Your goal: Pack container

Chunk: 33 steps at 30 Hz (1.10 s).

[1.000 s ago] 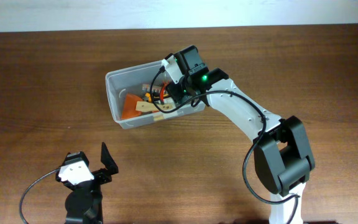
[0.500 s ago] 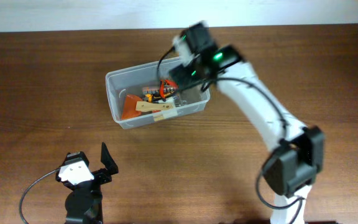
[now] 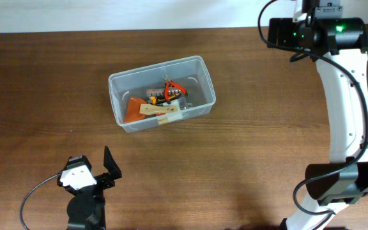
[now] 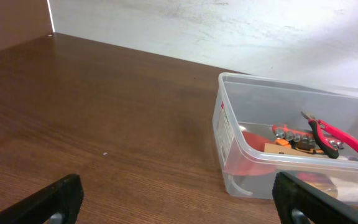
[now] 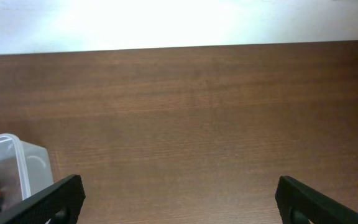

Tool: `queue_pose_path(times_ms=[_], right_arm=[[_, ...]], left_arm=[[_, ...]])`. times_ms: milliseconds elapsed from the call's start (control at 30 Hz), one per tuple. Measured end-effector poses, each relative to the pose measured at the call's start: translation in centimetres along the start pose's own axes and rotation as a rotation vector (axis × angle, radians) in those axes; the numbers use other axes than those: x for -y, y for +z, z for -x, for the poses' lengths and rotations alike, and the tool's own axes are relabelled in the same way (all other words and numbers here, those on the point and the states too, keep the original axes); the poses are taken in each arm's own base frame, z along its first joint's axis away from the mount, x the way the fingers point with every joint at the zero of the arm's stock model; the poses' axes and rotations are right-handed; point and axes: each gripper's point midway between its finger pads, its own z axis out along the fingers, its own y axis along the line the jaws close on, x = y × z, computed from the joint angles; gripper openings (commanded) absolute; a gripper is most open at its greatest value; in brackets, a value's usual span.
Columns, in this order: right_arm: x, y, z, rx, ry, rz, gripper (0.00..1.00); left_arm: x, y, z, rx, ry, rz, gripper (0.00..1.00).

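The right arm has swung away from the container (image 3: 152, 68): a second ago its wrist hung over the bin's right end, and now it sits high above the far right corner of the tabletop (image 3: 43, 76), well apart from the bin. The right gripper (image 5: 180, 202) is released. Its two fingers stand wide apart at the lower corners of the wrist view, with only bare wood between them and a corner of the bin at the lower left.

The container has not shifted. It lies toward the far edge, a little left of the middle, turned slightly askew to the table's edges. Inside lie red-handled pliers (image 4: 334, 134), an orange piece (image 3: 133, 108) and a pale wooden piece (image 3: 161, 112), all gathered along the bin's near side. Some smaller metal bits beside the pliers are too small to tell apart.

The left gripper (image 4: 185, 200) is where it was, close to the near edge on the left, facing the bin from a distance. Its fingers are spread wide and hold nothing.
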Motion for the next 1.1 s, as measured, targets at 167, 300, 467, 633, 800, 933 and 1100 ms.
queue_pose_path(times_ms=[167, 300, 467, 633, 800, 933, 1100], right_arm=[[0.0, 0.0, 0.0, 0.000, 0.002, 0.001, 0.99], [0.0, 0.0, 0.0, 0.000, 0.003, 0.001, 0.99], [0.0, 0.0, 0.0, 0.000, 0.004, 0.001, 0.99], [0.0, 0.0, 0.0, 0.000, 0.004, 0.001, 0.99], [0.0, 0.0, 0.0, 0.000, 0.004, 0.001, 0.99], [0.0, 0.0, -0.1, -0.003, 0.003, 0.001, 0.99], [0.1, -1.4, 0.3, 0.024, 0.005, 0.004, 0.99]], left_arm=[[0.0, 0.0, 0.0, 0.000, 0.000, 0.000, 0.99], [0.0, 0.0, 0.0, 0.000, 0.000, 0.000, 0.99], [0.0, 0.0, 0.0, 0.000, 0.000, 0.000, 0.99], [0.0, 0.0, 0.0, 0.000, 0.000, 0.000, 0.99], [0.0, 0.0, 0.0, 0.000, 0.000, 0.000, 0.99], [0.0, 0.0, 0.0, 0.000, 0.000, 0.000, 0.99], [0.0, 0.0, 0.0, 0.000, 0.000, 0.000, 0.99]])
